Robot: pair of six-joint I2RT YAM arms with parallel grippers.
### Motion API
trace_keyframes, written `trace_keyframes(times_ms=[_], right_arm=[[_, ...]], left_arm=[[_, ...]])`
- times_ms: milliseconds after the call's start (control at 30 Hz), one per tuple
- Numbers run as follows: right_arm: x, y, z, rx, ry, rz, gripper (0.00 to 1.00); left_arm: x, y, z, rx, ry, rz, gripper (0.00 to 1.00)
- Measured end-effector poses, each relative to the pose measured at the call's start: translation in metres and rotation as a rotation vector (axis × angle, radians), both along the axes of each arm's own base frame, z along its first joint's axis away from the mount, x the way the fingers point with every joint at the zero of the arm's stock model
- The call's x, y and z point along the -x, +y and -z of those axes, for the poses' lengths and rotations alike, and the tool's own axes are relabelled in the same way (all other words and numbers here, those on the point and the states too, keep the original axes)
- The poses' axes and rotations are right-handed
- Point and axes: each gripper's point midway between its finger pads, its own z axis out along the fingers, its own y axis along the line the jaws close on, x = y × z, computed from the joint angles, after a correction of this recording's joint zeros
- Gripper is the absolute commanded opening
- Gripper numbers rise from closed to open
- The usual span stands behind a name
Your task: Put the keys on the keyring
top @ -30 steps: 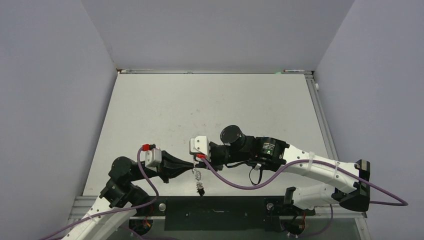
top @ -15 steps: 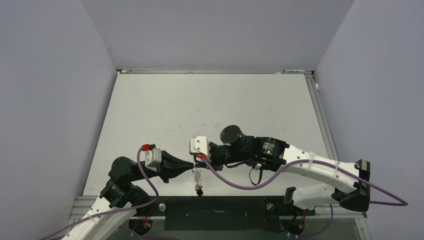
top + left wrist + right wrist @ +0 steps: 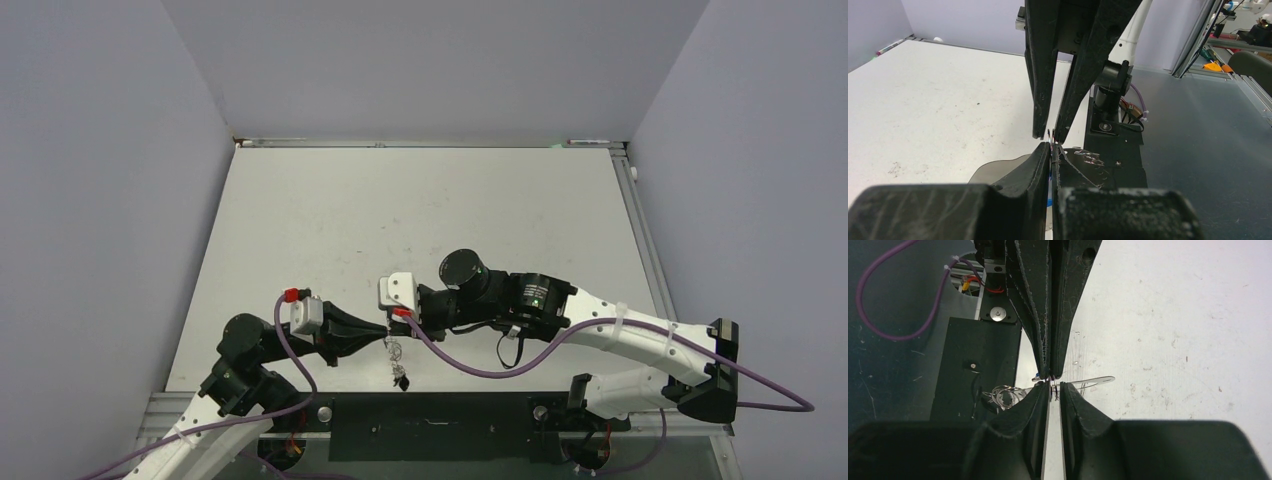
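Note:
My left gripper [image 3: 387, 333] is shut on the edge of the keyring [image 3: 998, 167], a flat grey plate that the right wrist view shows edge-on [image 3: 1094, 381]. A sliver of blue [image 3: 1050, 173] peeks between the left fingers [image 3: 1038, 165]; what it belongs to is unclear. My right gripper [image 3: 1053, 391] meets the left one tip to tip. Its jaws are closed to a narrow slit around a small wire split ring [image 3: 1053, 385] at the plate's rim. More split rings [image 3: 1004, 394] and a dark-headed key [image 3: 399, 379] hang below the two grippers. No red-tagged key is in view.
The grippers meet just above the table's near edge [image 3: 300, 390], short of the black base plate [image 3: 430, 425]. The right arm's purple cable [image 3: 470, 370] loops close by. Grey walls enclose the white tabletop [image 3: 420, 210] on three sides.
The right jaws have narrowed onto the split ring. The hanging rings and dark key have swung slightly. Both arms have stayed almost in place.

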Motion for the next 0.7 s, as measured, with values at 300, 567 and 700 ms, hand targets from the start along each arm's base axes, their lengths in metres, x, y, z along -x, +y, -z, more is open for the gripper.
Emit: trace_keyframes(times_ms=[300, 567, 700], right_arm=[[-0.0002, 0.0012, 0.0025, 0.006, 0.004, -0.002, 0.14], [-0.0017, 0.0007, 0.0025, 0.006, 0.006, 0.001, 0.05], [-0.0021, 0.0018, 0.0014, -0.002, 0.004, 0.002, 0.05]], left_arm=[[0.0007, 0.0001, 0.0002, 0.001, -0.001, 0.002, 0.0], [0.0004, 0.0001, 0.0001, 0.001, 0.0, 0.0, 0.0], [-0.0014, 0.0013, -0.0017, 0.008, -0.003, -0.016, 0.47]])
